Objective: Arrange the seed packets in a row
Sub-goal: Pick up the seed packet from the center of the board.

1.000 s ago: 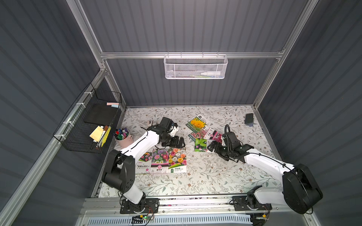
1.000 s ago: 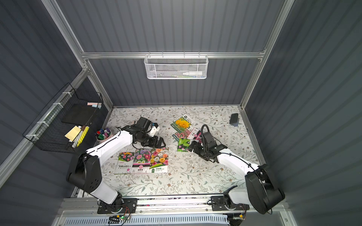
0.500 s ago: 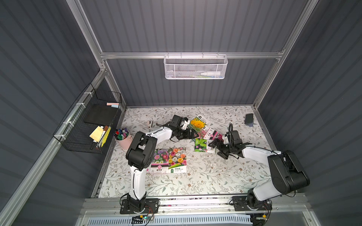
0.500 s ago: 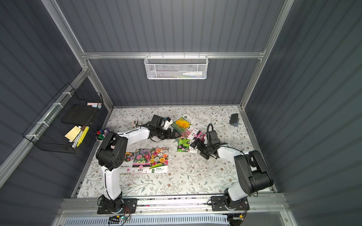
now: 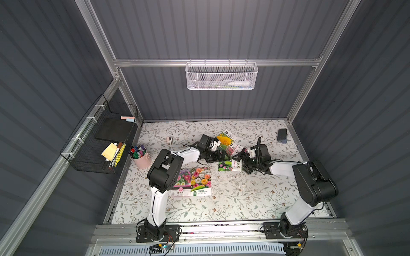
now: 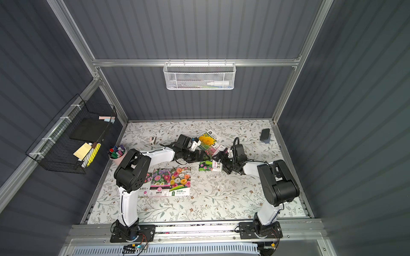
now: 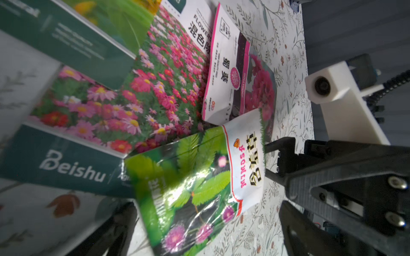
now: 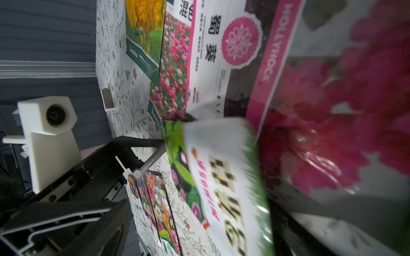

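Observation:
Three seed packets point(image 5: 193, 181) point(image 6: 170, 180) lie side by side near the front left. Farther back is a loose overlapping cluster: a yellow-flower packet point(image 5: 225, 139), a pink-daisy packet point(image 7: 137, 93), a Hollyhock packet point(image 8: 299, 93) and, nearest the front, a green mimosa packet point(image 5: 228, 165) point(image 7: 195, 188) point(image 8: 221, 177). My left gripper point(image 5: 220, 156) point(image 7: 206, 239) stands open low at the mimosa packet's left end, which lies between its fingers. From the right, my right gripper point(image 5: 240, 164) point(image 8: 195, 235) stands open around the packet's white end.
A pink cup of markers point(image 5: 140, 156) stands at the left edge, with a black wire basket point(image 5: 104, 141) on the left wall. On the back wall hangs a white mesh basket point(image 5: 221, 76). A dark block point(image 5: 282, 134) sits back right, a small white piece point(image 5: 169, 140) back left.
My left gripper has travelled right from beside the row to the loose cluster. The right gripper has edged in toward the mimosa packet. The mimosa packet has shifted slightly left.

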Tool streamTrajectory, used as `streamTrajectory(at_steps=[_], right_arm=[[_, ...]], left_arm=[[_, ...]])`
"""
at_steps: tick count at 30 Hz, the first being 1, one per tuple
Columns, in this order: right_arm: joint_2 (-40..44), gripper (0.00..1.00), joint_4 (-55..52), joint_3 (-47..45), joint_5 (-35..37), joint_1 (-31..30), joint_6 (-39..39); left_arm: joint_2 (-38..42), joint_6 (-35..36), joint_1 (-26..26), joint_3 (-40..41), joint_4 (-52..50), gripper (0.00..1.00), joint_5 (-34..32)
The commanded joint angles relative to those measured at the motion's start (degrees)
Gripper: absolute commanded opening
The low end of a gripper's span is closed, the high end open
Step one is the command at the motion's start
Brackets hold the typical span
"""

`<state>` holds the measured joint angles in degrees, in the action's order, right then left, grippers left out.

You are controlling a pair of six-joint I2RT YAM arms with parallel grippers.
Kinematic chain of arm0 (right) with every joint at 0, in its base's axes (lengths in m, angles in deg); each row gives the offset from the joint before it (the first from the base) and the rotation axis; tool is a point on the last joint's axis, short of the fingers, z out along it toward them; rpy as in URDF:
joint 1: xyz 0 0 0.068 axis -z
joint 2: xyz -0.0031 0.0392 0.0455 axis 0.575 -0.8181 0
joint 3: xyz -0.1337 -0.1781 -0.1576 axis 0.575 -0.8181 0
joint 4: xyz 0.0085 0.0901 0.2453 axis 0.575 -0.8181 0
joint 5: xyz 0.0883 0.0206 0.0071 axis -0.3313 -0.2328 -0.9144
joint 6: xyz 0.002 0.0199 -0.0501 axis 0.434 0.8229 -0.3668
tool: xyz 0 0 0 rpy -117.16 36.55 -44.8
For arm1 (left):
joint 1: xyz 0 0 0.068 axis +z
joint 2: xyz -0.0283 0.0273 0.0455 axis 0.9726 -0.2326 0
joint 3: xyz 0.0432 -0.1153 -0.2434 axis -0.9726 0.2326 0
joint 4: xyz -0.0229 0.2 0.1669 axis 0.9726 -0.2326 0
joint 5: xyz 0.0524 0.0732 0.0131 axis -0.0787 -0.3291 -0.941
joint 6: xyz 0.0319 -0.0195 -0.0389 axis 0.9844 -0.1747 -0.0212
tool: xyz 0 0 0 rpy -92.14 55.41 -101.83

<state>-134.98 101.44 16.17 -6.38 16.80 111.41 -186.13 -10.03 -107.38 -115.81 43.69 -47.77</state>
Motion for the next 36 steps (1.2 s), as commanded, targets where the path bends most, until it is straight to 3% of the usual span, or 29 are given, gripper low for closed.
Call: streamTrajectory(at_steps=[1, 6, 8, 9, 14, 19, 24, 32, 36], right_arm=[[-3.5, 0.94, -3.4, -1.4, 1.5, 0.2, 1.5], [-4.0, 0.91, -2.4, -2.2, 1.3, 0.4, 1.7], [-3.8, 0.85, -1.3, -2.7, 0.7, 0.7, 1.7], [-3.7, 0.79, -0.7, -3.0, 0.3, 0.8, 1.8], [-1.9, 0.26, 1.3, -4.4, -0.6, 1.5, 1.6], [0.5, 0.00, 2.5, -5.0, -1.0, 1.5, 1.3], [7.3, 0.00, 3.5, -5.9, 0.4, 1.5, 0.1], [25.7, 0.00, -0.9, -7.2, 20.5, 1.3, -3.2], [27.6, 0.00, -0.2, -7.0, 24.2, 1.0, -1.8]], left_arm=[[-0.7, -3.3, -0.8, 1.7, -1.3, 0.93, 0.8], [-0.3, -4.8, -0.8, -0.9, -2.3, 0.78, 1.8], [-0.2, -4.8, -0.8, -1.0, -3.4, 0.78, 1.8], [-0.1, -4.9, -0.8, -3.1, -3.4, 0.78, 1.5], [-0.1, -5.5, -0.8, -3.4, -3.5, 0.79, 0.7], [1.0, -6.4, -0.8, -2.1, -3.3, 0.82, 0.5], [5.4, -7.6, -0.8, -0.2, -9.9, 0.99, -2.6], [12.1, -26.7, -0.8, 0.7, -6.7, 0.99, -7.0], [11.8, -40.9, -1.4, 3.3, 5.1, 0.99, -11.2]])
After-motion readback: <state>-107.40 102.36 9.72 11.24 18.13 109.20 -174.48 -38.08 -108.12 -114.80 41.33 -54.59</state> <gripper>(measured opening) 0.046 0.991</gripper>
